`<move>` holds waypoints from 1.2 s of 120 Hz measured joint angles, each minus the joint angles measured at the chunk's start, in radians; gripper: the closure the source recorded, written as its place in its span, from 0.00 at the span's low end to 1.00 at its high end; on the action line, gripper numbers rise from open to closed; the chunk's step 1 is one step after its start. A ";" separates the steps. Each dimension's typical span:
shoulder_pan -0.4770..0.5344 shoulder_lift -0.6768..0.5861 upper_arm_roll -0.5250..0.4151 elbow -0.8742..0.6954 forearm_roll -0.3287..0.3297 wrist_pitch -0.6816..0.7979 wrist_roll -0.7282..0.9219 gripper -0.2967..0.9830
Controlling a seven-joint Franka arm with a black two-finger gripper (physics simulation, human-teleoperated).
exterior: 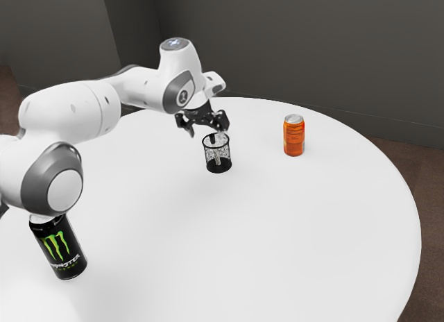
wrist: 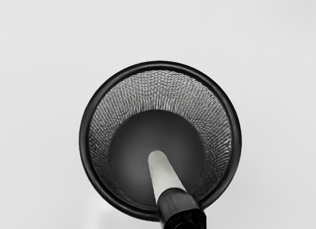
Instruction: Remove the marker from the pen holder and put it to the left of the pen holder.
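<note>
Colours, from the hand out: gripper is black, arm above it glossy white with dark grey bands at the joints. Right under the hand, pen holder: solid black rim, fine mesh wall reading silver-grey on black, plain dark base. Marker in it: off-white barrel, black end nearest the hand. Off to the hand's side, toward the exterior view's right: orange can, darker print, silver top. Well back from the hand, by the arm: black can, bright green claw stripes, white lettering. Table plain white, walls dark grey, floor brown.
</note>
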 joint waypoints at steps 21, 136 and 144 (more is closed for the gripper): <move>0.002 0.050 -0.002 0.061 -0.002 0.010 0.000 0.23; 0.008 0.035 0.003 0.001 -0.045 0.097 0.010 0.73; 0.008 0.033 0.003 0.000 -0.045 0.098 0.010 0.77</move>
